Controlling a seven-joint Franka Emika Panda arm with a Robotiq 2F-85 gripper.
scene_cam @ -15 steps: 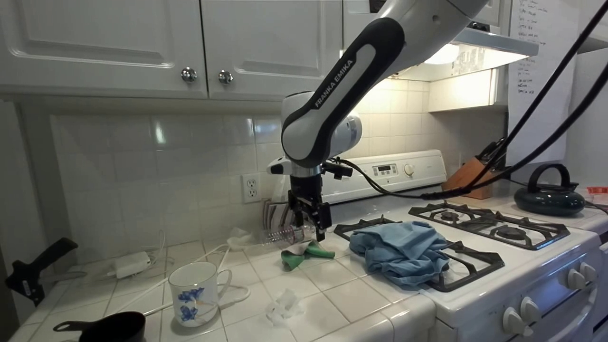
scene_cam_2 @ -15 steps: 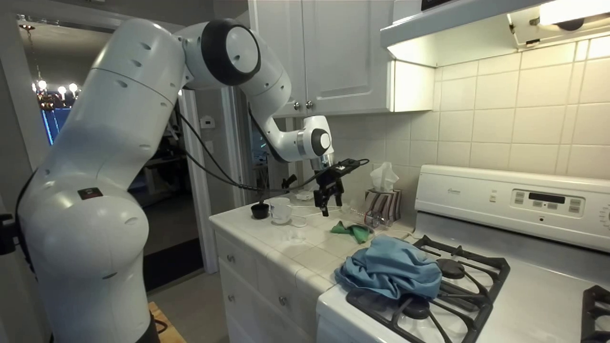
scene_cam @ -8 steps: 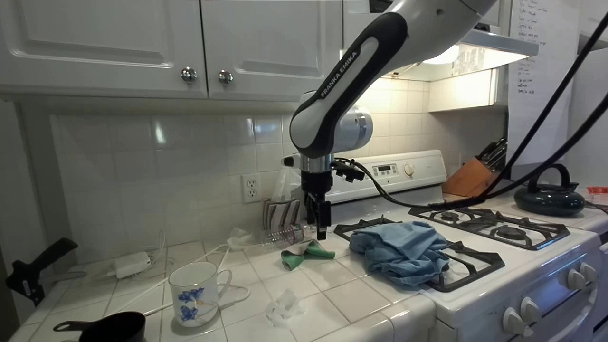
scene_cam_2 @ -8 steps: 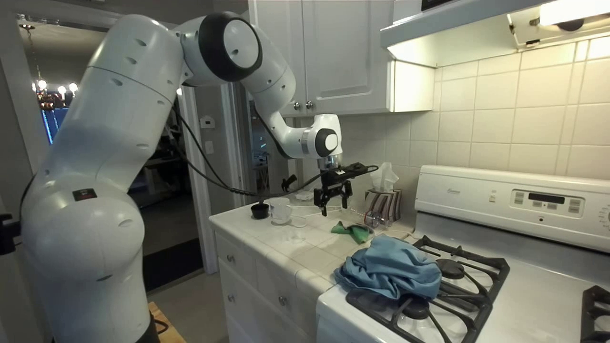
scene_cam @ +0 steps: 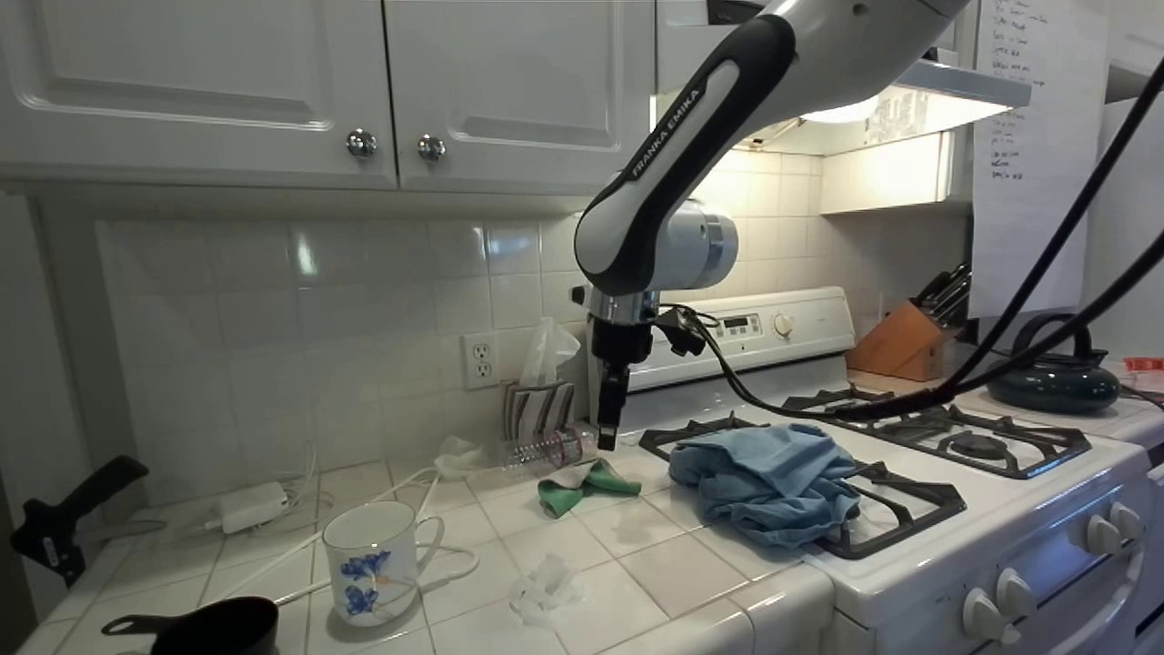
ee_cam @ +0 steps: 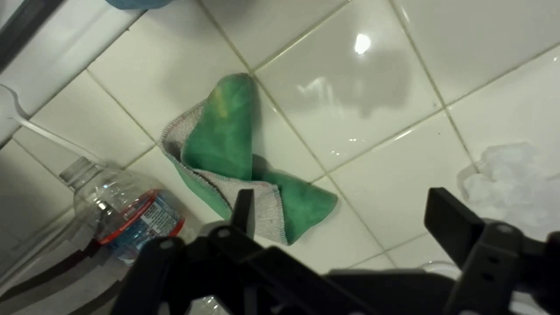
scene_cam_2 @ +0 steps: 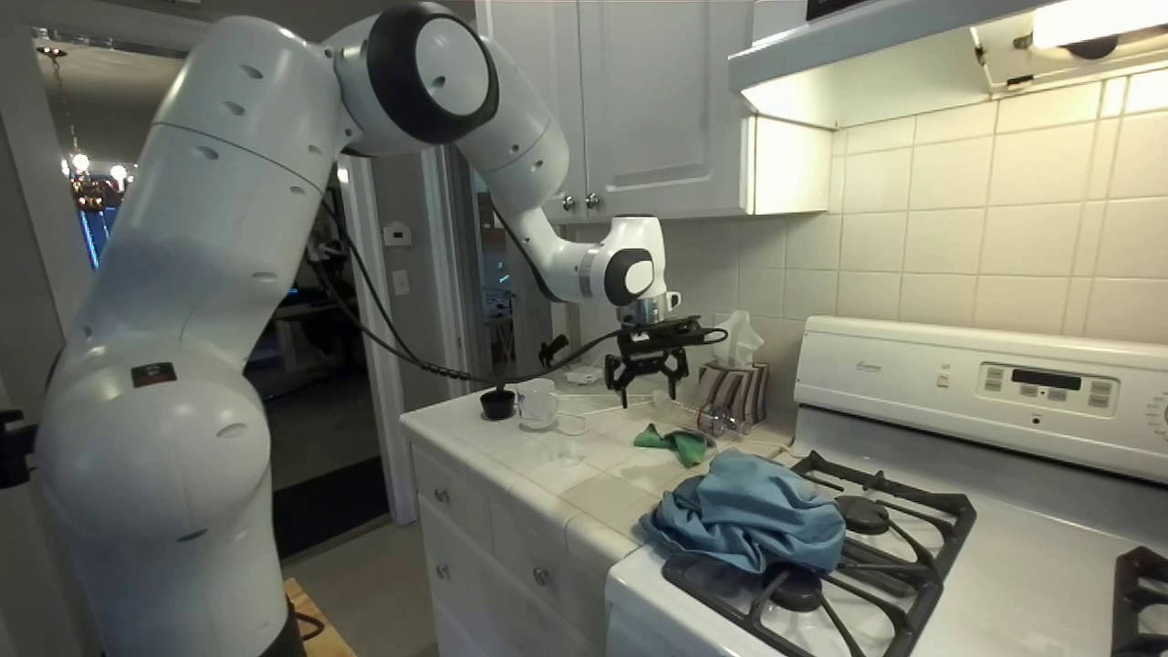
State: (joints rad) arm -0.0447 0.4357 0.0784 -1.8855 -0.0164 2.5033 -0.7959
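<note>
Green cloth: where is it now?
In the wrist view, the green cloth lies just left of centre on the tiled countertop, between the plastic bottle at left and the crumpled white wad at right.

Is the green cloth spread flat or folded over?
Folded over: in the wrist view, the green cloth doubles back on itself, its pale reverse and stitched edges showing.

In an exterior view, the claw (scene_cam: 607, 440) points down, seen edge-on, near a green cloth (scene_cam: 597, 484) on the tiled tabletop (scene_cam: 677, 570). A clear bottle (scene_cam: 548, 451) lies on its side beside the green cloth, in front of a striped tissue box (scene_cam: 536, 409). A blue cloth (scene_cam: 771, 478) is bunched on the stove grate (scene_cam: 909, 526); a flowered mug (scene_cam: 364, 564) stands near a black pan (scene_cam: 218, 628).
</note>
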